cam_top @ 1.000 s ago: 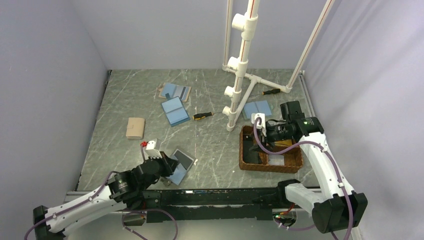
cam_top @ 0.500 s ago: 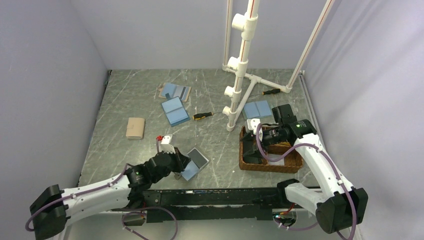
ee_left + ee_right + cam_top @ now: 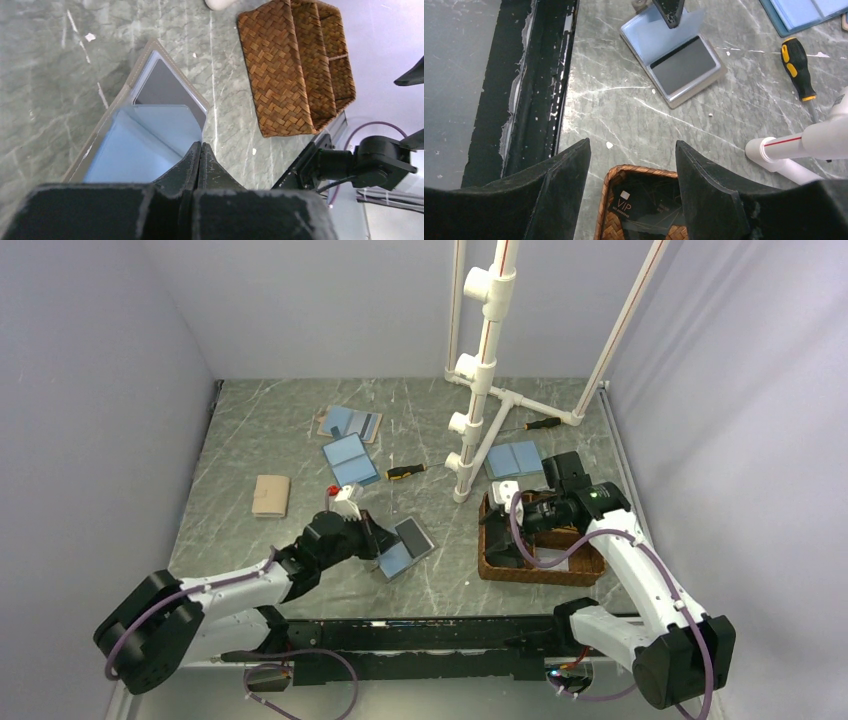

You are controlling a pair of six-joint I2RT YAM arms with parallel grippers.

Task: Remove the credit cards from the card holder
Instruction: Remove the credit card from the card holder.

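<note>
Left gripper point(image 3: 200, 150), clamped seemingly on card holder point(image 3: 405, 548), has dragged it toward wicker tray point(image 3: 540, 575); right gripper point(image 3: 631, 145) wide, empty; handover likely next.

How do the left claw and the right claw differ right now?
The left claw is shut, pinching the blue flap of the card holder; the right claw is open and holds nothing. The left one is over the table; the right one hangs over the wicker basket. Both are black, two-fingered.
</note>
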